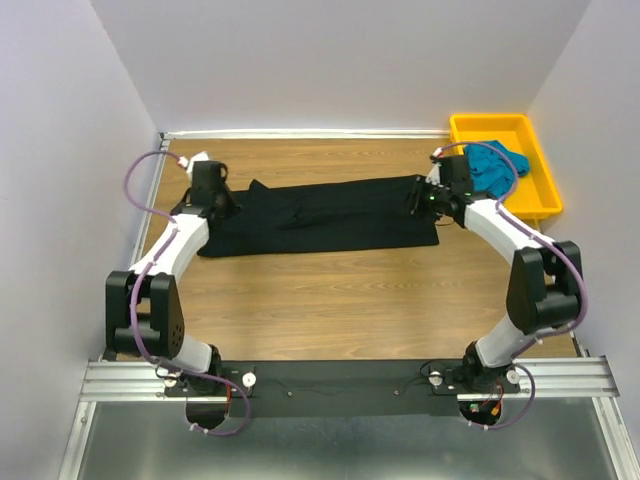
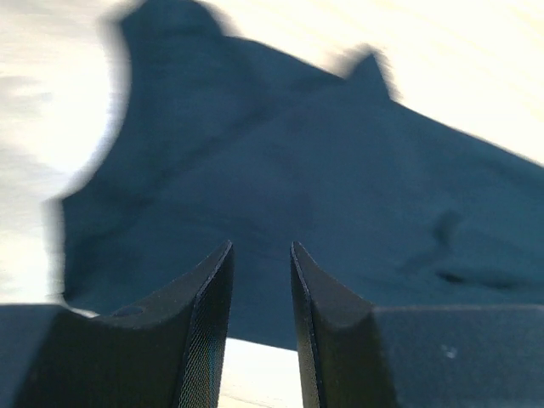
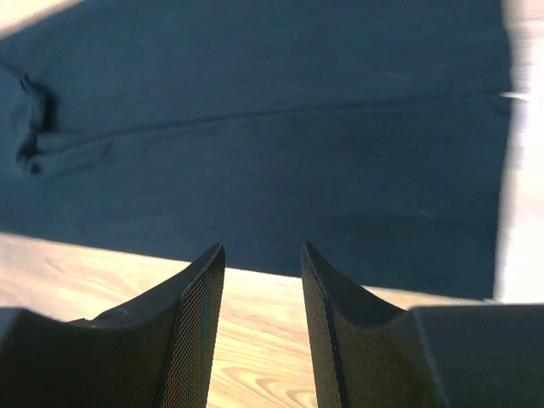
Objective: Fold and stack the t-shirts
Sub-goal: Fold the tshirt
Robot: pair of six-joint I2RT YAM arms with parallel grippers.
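The black t-shirt [image 1: 320, 215] lies flat as a long folded strip across the far half of the table. My left gripper [image 1: 220, 203] hovers at its left end, by the sleeves. In the blurred left wrist view, the left gripper [image 2: 261, 246] is open with nothing between its fingers, and the black t-shirt [image 2: 297, 170] spreads below. My right gripper [image 1: 420, 197] is at the strip's right end. In the right wrist view, the right gripper [image 3: 262, 248] stands open and empty over the black t-shirt [image 3: 255, 127]. The teal-blue t-shirt [image 1: 497, 168] sits crumpled in the tray.
A yellow plastic tray [image 1: 545, 195] stands at the far right of the wooden table [image 1: 330, 300]. White walls close in the left, back and right sides. Both arm bases are bolted to the rail at the near edge.
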